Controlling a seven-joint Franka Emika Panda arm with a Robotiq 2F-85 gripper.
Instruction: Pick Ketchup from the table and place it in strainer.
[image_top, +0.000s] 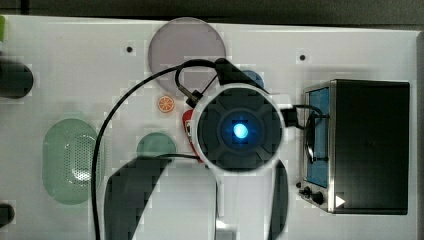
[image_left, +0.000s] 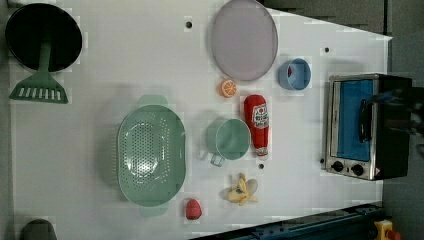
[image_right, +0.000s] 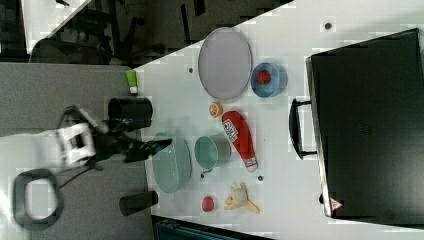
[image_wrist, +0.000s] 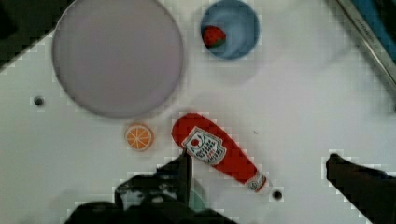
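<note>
Lying flat on the white table (image_left: 100, 50), the Ketchup (image_left: 257, 125) is seen with its long axis running up and down in the left view, the broad rounded base toward the left view's top and the narrow capped end toward the left view's bottom. Its white label faces upward. It is placed just beside the pale-green cup (image_left: 229, 139), on that cup's right in the left view, and just below the orange slice (image_left: 228, 88) and the greyish-lilac plate (image_left: 243, 40). The strainer (image_left: 151, 156) is set well apart from the bottle, beyond the cup, toward the left view's left, and nothing is seen inside it.

In the wrist view the bottle (image_wrist: 215, 151) is shown lying aslant between the two dark fingers, with the gripper (image_wrist: 261, 170) above it; the jaws are spread wide and nothing is grasped, one finger (image_wrist: 183, 170) being seen just beside the label and the other well clear of the cap. In the top view the bottle (image_top: 188, 127) is largely covered by the arm. A blue cup (image_wrist: 229, 28) holding a strawberry (image_wrist: 213, 36) is seen beyond the bottle's base.
</note>
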